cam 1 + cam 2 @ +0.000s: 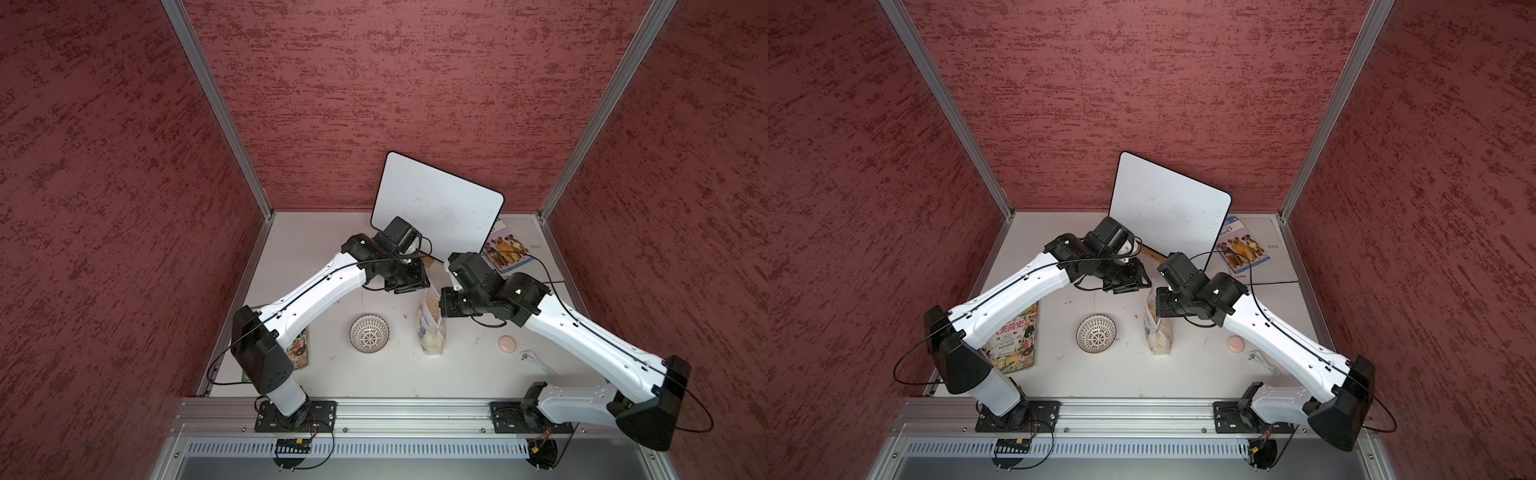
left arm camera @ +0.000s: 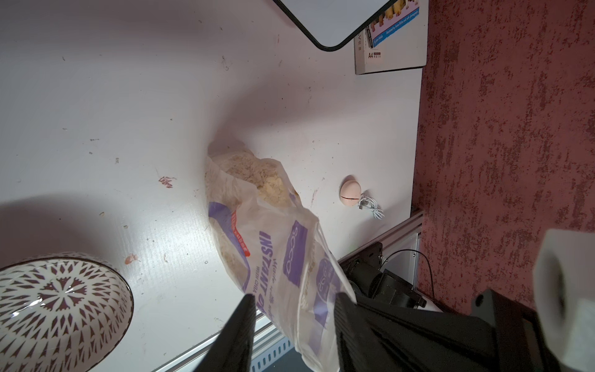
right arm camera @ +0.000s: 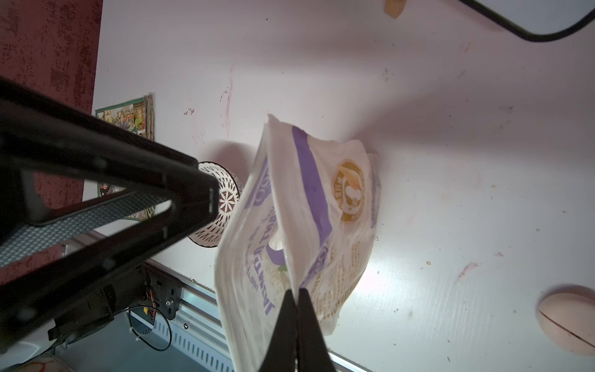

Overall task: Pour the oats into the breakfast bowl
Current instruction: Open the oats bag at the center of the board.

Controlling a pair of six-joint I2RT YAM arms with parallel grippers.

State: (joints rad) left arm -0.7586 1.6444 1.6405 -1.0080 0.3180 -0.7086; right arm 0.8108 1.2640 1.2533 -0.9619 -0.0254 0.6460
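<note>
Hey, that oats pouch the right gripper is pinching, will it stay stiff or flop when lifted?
Probably floppy: the oats pouch is thin, wrinkled film, folded where the right gripper pinches its top. Likely bottom-heavy too, since the oats sit at its base, so it may sag and swing.

Bowl (image 1: 369, 339) L of pouch (image 1: 432, 332)

You get soft, even light from above, with white glare on the desk (image 3: 380, 270) and blurred foreground in both wrist views.
</note>
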